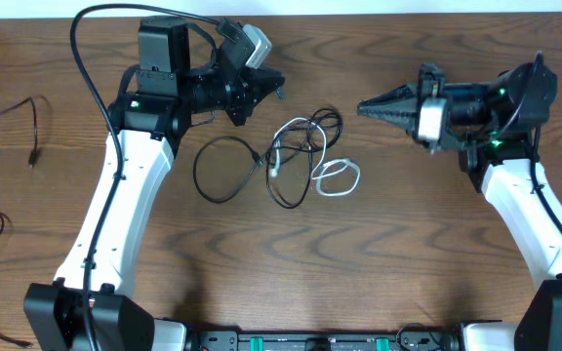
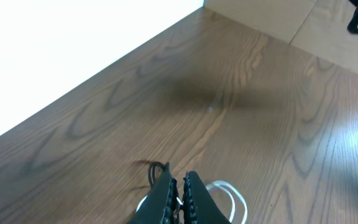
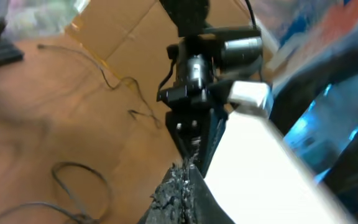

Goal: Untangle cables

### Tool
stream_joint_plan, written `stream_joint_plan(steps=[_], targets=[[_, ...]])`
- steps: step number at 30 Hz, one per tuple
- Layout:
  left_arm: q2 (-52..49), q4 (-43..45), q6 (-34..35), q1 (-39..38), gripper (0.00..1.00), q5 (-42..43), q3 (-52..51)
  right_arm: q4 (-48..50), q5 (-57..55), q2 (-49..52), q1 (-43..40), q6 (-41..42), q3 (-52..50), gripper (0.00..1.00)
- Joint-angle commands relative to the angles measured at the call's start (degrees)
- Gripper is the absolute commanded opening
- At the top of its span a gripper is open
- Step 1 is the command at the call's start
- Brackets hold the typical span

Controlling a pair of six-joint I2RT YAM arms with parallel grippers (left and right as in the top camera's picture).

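**Both claws shut and empty over a knot of cables at mid-desk**

The cables (image 1: 299, 148) lie bunched on the wooden desk (image 1: 379, 263), roughly midway between the two arms. From the overhead view the bundle is a tangle of thin black cords. A wide black loop (image 1: 213, 174) spreads out to its left, and a short white cable (image 1: 338, 177) is coiled at its near right edge, touching the black strands. Two more loose black cords (image 1: 29, 125) lie well apart from the bundle, by the desk's left edge.

The left claw (image 1: 275, 84) is pressed fully shut and has hold of nothing. It sits on the far left side of the bundle, its tip pointing right. In the left wrist view its fingers (image 2: 190, 200) meet with almost no gap, and the white cable (image 2: 232, 194) and a bit of black cord (image 2: 154, 167) show on the desk beyond them.

The right claw (image 1: 363, 107) is likewise closed tight and empty. It lies to the right of the bundle with its tip pointing left, clear of the cords. Its wrist view is blurred, showing the closed tip (image 3: 180, 186) aimed toward the left arm (image 3: 197, 68).
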State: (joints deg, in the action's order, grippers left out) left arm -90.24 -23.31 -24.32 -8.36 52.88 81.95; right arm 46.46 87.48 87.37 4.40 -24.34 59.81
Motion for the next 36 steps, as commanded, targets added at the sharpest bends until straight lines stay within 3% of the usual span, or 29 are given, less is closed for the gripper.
stream_joint_plan(steps=[1, 5, 8, 11, 13, 14, 16, 18, 20, 21, 27, 36], targets=[[0.9, 0.3, -1.1, 0.2, 0.08, 1.5, -0.1, -1.6, -3.3, 0.4, -0.2, 23.2, -0.3, 0.01], [0.9, 0.3, -1.1, 0.2, 0.08, 1.6, -0.1, -10.2, -4.1, 0.4, -0.2, 34.6, -0.3, 0.01], [0.9, 0.3, -1.1, 0.2, 0.07, 1.5, -0.1, -25.7, -12.1, 0.4, -0.2, 33.8, -0.3, 0.01], [0.9, 0.0, -1.1, 0.2, 0.07, 1.6, -0.1, -44.2, -29.6, 0.4, 0.4, 29.0, -0.3, 0.02], [0.9, -0.3, -1.1, 0.2, 0.08, 1.6, -0.1, -51.8, -38.9, 0.8, 1.4, 28.3, -0.3, 0.08], [0.9, -0.3, -1.1, 0.2, 0.07, 1.6, -0.1, -53.2, -39.8, 1.2, 1.8, 28.3, -0.3, 0.16], [0.9, -0.3, -1.1, 0.2, 0.07, 1.6, -0.1, -53.5, -39.8, 1.9, 2.7, 28.3, -0.3, 0.5], [0.9, -0.3, -1.1, 0.2, 0.08, 1.6, -0.1, -53.7, -42.2, 2.6, 4.0, 28.4, -0.3, 0.6], [0.9, -0.4, -1.1, 0.2, 0.08, 1.6, -0.1, -54.7, -46.1, 3.7, 5.5, 28.4, -0.3, 0.84], [0.9, -0.5, -1.1, 0.2, 0.08, 1.6, -0.1, -55.2, -48.6, 4.5, 6.5, 28.3, -0.3, 0.87], [0.9, -1.2, -1.1, 0.2, 0.08, 1.5, -0.1, -55.1, -53.1, 13.1, 11.6, 27.9, -0.3, 0.86], [0.9, -1.2, -1.1, 0.2, 0.07, 1.5, -0.1, -57.1, -50.4, 18.2, 13.7, 17.7, -0.3, 0.88]])
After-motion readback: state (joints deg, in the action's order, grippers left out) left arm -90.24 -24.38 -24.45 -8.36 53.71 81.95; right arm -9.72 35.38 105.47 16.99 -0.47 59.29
